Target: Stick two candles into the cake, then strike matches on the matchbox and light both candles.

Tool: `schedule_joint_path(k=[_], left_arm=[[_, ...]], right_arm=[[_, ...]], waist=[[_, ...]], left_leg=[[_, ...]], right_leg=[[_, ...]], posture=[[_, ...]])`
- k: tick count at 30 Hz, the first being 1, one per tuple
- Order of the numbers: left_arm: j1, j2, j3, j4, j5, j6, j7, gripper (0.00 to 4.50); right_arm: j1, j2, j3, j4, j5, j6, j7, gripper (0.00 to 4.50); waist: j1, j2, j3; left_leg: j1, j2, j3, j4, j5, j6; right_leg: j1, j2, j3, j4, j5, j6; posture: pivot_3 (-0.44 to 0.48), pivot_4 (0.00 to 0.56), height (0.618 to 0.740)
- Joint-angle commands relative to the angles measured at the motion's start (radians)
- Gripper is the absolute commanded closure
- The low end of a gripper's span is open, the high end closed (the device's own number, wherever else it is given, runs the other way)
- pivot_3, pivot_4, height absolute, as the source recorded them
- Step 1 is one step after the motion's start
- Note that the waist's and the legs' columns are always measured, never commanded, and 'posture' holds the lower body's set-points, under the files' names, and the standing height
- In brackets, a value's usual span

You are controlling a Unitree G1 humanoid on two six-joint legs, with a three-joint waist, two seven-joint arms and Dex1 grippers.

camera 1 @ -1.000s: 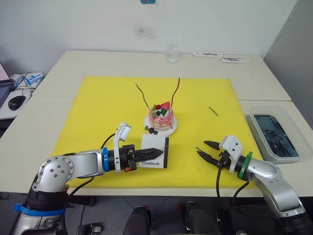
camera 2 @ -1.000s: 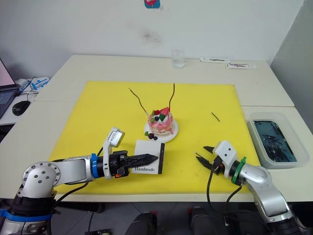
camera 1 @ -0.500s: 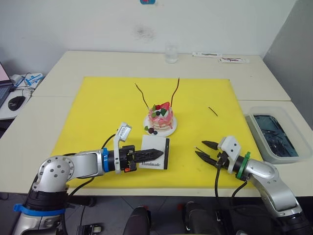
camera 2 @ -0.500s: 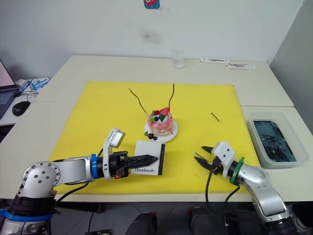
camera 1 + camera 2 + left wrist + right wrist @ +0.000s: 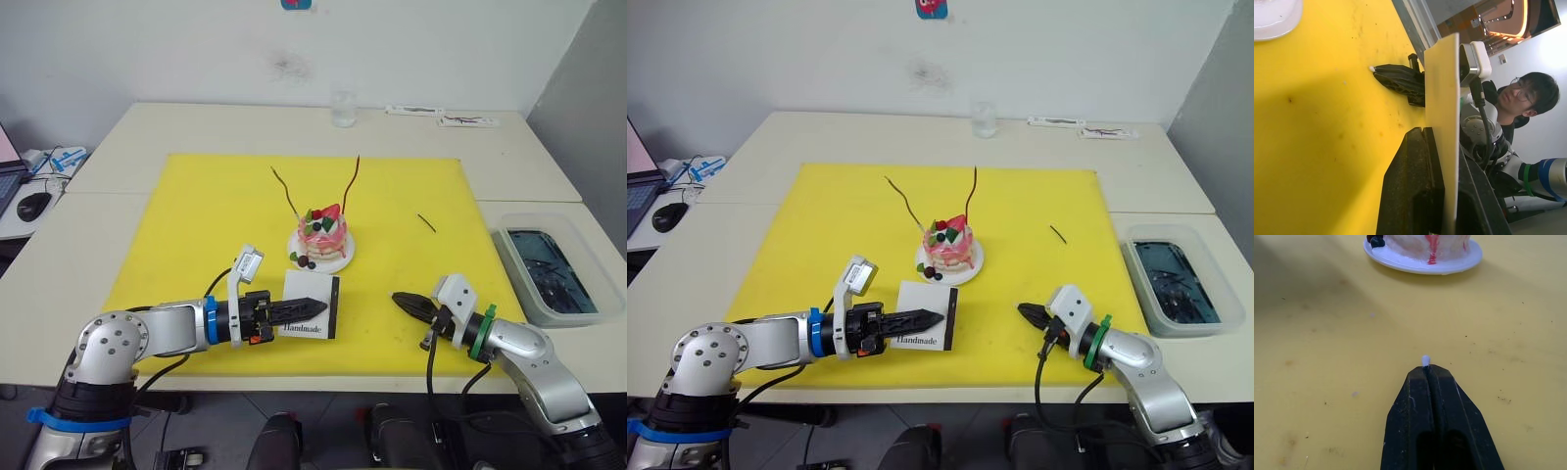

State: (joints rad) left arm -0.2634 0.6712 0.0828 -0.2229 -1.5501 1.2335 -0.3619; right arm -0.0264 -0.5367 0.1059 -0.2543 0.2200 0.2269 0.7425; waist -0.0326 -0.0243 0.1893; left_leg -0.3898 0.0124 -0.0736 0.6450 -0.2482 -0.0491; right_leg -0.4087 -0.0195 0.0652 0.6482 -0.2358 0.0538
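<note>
The cake point(image 5: 324, 235) sits on its white plate point(image 5: 339, 264) mid-mat, with two candles point(image 5: 284, 192) point(image 5: 354, 180) standing in it. My left gripper point(image 5: 321, 307) is shut on the white "Handmade" matchbox point(image 5: 312, 315), held just in front of the cake; the left wrist view shows the box edge-on point(image 5: 1442, 122) between my fingers. My right gripper point(image 5: 398, 299) rests low on the mat to the right of the box, shut on a match whose pale tip point(image 5: 1425, 360) pokes out past the fingertips. Another match point(image 5: 427, 222) lies on the mat at the right.
The yellow mat point(image 5: 196, 225) covers the table's middle. A glass point(image 5: 343, 108) and flat packets point(image 5: 468, 120) stand at the back edge. A grey tray point(image 5: 594, 315) with dark contents lies at the right. A mouse point(image 5: 32, 204) lies at the far left. A person point(image 5: 1528, 98) is beyond my right arm.
My right gripper has gone from open to shut on the match and shifted slightly left along the mat. The left gripper and the matchbox have stayed where they were.
</note>
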Motion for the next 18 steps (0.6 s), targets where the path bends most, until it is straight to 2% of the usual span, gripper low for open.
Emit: schedule_joint_path(k=[1, 4, 10, 14, 18], left_arm=[[-0.025, -0.023, 0.008, -0.004, -0.022, -0.013, 0.034, 4.50], [-0.050, -0.053, 0.004, -0.002, -0.024, -0.022, 0.072, 4.50], [-0.126, -0.120, -0.023, 0.000, 0.077, -0.049, 0.092, 4.50], [-0.140, -0.156, -0.036, 0.005, 0.134, -0.062, 0.082, 4.50], [-0.143, -0.187, -0.036, 0.007, 0.171, -0.063, 0.075, 4.50]], right_arm=[[-0.005, -0.036, -0.037, -0.110, 0.045, 0.043, 0.023, 4.46], [-0.013, -0.081, -0.059, -0.213, 0.086, 0.112, 0.039, 4.46], [-0.114, -0.190, -0.057, -0.401, 0.126, 0.303, 0.041, 4.46], [-0.232, -0.193, -0.017, -0.441, 0.150, 0.423, 0.022, 4.46], [-0.292, -0.190, 0.035, -0.441, 0.133, 0.450, 0.031, 4.46]], waist=[[0.001, 0.000, 0.000], [0.002, 0.000, 0.000], [0.000, 0.000, 0.000], [0.001, 0.000, 0.000], [0.002, 0.000, 0.000]], left_leg=[[0.000, 0.000, 0.000, 0.000, 0.000, 0.000], [0.000, 0.000, 0.000, 0.000, 0.000, 0.000], [0.000, 0.000, 0.000, 0.000, 0.000, 0.000], [0.000, 0.000, -0.001, 0.000, 0.000, 0.000], [-0.001, 0.000, -0.001, 0.000, 0.000, 0.000]], right_leg=[[0.000, 0.000, 0.000, 0.000, 0.000, 0.000], [0.000, 0.000, 0.000, 0.000, 0.000, 0.000], [0.000, 0.000, 0.000, 0.000, 0.001, 0.002], [0.000, 0.000, 0.000, 0.000, 0.001, 0.002], [0.000, 0.000, -0.001, -0.001, 0.002, 0.003]], posture=[[0.000, 0.150, 0.740], [0.000, 0.150, 0.740], [0.000, 0.150, 0.740], [0.000, 0.150, 0.740], [0.000, 0.150, 0.740]])
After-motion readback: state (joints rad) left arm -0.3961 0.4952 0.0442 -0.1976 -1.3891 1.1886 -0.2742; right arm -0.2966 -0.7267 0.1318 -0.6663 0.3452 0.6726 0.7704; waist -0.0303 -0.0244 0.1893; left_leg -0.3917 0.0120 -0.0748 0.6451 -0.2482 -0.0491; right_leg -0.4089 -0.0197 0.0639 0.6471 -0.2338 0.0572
